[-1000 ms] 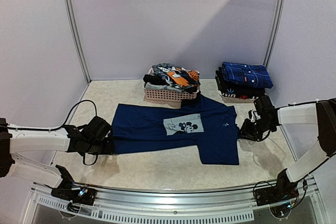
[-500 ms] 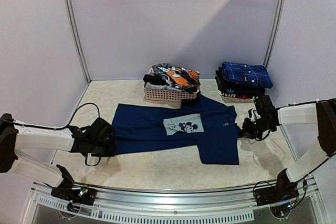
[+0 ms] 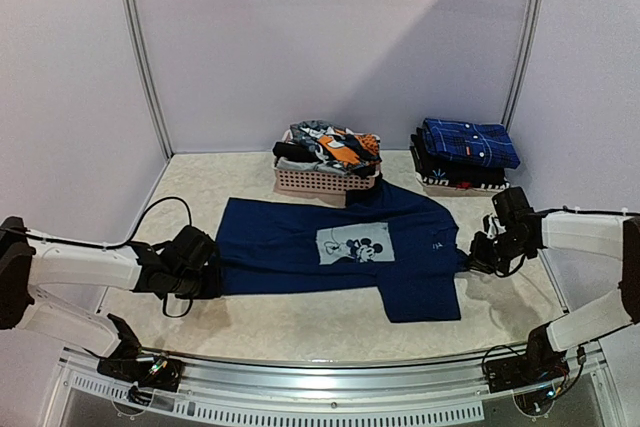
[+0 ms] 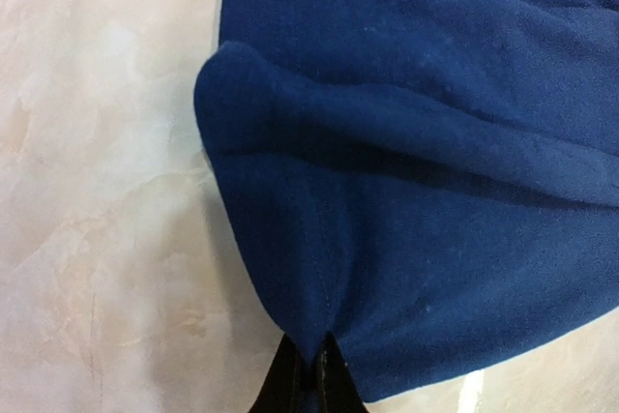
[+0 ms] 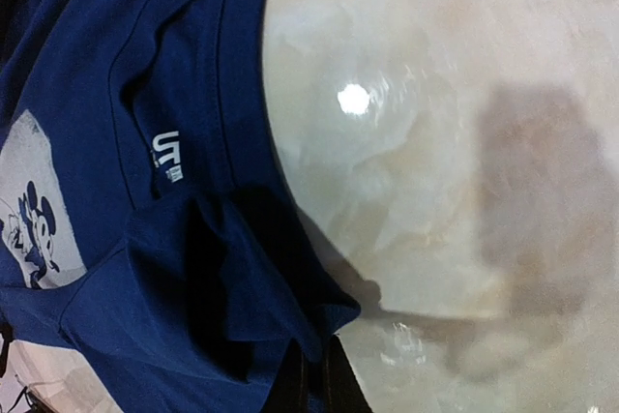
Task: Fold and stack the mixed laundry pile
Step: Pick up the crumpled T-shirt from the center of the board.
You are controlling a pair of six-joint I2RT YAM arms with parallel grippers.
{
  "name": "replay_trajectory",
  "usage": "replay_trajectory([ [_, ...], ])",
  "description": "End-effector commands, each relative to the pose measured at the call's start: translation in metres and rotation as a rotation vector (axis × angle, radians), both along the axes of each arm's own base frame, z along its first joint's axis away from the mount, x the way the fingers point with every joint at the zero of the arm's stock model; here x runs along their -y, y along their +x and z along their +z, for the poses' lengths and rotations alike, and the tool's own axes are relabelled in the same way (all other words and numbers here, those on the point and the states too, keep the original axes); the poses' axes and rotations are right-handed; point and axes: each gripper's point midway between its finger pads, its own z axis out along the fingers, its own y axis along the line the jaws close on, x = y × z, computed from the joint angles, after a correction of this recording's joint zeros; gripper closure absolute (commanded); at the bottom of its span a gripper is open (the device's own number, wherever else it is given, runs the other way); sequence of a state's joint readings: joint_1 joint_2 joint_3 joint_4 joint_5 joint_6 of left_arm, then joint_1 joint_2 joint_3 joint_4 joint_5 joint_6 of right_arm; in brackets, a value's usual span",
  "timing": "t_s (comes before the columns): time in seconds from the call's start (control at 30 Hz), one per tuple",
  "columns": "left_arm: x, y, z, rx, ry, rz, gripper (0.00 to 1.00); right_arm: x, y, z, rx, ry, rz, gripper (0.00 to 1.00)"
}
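A navy T-shirt (image 3: 300, 244) with a pale cartoon print lies spread flat across the table. My left gripper (image 3: 213, 274) is shut on its left hem; in the left wrist view the fabric (image 4: 416, 191) bunches into a point between the closed fingertips (image 4: 315, 367). My right gripper (image 3: 471, 258) is shut on the shirt's right edge near the collar. The right wrist view shows a fold of cloth (image 5: 145, 94) pinched in the gripper (image 5: 314, 367), with the collar label nearby. The rest of the mixed laundry pile (image 3: 335, 145), orange, black and white pieces, sits in the basket.
The pale pink slatted basket (image 3: 310, 183) stands at the back centre, just behind the shirt. A stack of folded dark and blue garments (image 3: 465, 152) sits at the back right. White walls close in the table on the left, back and right.
Both grippers have closed on the shirt's ends. The right gripper has drawn rightward, and the shirt with its print has shifted a little to the right and stretched flatter.
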State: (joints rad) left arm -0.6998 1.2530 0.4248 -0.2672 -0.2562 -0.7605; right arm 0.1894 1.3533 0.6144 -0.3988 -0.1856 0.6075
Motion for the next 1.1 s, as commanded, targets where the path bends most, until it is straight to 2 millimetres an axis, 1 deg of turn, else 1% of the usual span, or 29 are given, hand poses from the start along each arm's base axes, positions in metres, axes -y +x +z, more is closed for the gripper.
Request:
replay_trajectory([
  [0.0, -0.011, -0.014, -0.005, -0.069, 0.059, 0.001, 1.0, 0.016, -0.045, -0.002, -0.11, -0.041, -0.058, 1.0],
  [0.03, -0.01, -0.014, -0.004, -0.072, 0.057, 0.001, 1.0, 0.018, -0.055, -0.004, -0.14, -0.044, -0.066, 1.0],
  [0.07, -0.009, -0.014, -0.003, -0.074, 0.05, 0.0, 1.0, 0.017, -0.061, -0.002, -0.145, -0.027, -0.076, 1.0],
  [0.2, -0.006, -0.016, 0.004, -0.079, 0.036, -0.011, 1.0, 0.018, -0.081, 0.004, -0.175, 0.005, -0.124, 1.0],
  [0.3, -0.012, -0.019, 0.01, -0.085, 0.052, -0.002, 1.0, 0.028, -0.094, 0.007, -0.196, -0.027, -0.19, 1.0],
  [0.4, -0.023, -0.026, 0.014, -0.1, 0.09, 0.028, 1.0, 0.04, -0.101, 0.011, -0.193, -0.07, -0.255, 1.0],
  [0.5, -0.04, -0.034, 0.013, -0.11, 0.13, 0.09, 1.0, 0.052, -0.106, 0.01, -0.205, -0.118, -0.325, 1.0],
  [0.6, -0.044, -0.038, 0.011, -0.113, 0.123, 0.115, 1.0, 0.064, -0.114, 0.001, -0.228, -0.178, -0.365, 1.0],
  [0.67, -0.044, -0.038, 0.01, -0.112, 0.125, 0.116, 1.0, 0.063, -0.119, -0.004, -0.25, -0.171, -0.375, 1.0],
  [0.73, -0.044, -0.037, 0.012, -0.116, 0.135, 0.109, 1.0, 0.061, -0.122, -0.008, -0.261, -0.154, -0.376, 1.0],
  [0.8, -0.044, -0.037, 0.011, -0.128, 0.145, 0.106, 1.0, 0.061, -0.123, -0.007, -0.254, -0.15, -0.379, 1.0],
  [0.93, -0.041, -0.039, 0.005, -0.145, 0.138, 0.098, 1.0, 0.06, -0.119, -0.003, -0.214, -0.136, -0.379, 1.0],
  [1.0, -0.039, -0.039, 0.004, -0.148, 0.137, 0.094, 0.97, 0.058, -0.116, -0.001, -0.189, -0.118, -0.379, 0.98],
  [1.07, -0.037, -0.038, 0.004, -0.143, 0.13, 0.089, 0.91, 0.057, -0.113, 0.0, -0.172, -0.108, -0.38, 0.94],
])
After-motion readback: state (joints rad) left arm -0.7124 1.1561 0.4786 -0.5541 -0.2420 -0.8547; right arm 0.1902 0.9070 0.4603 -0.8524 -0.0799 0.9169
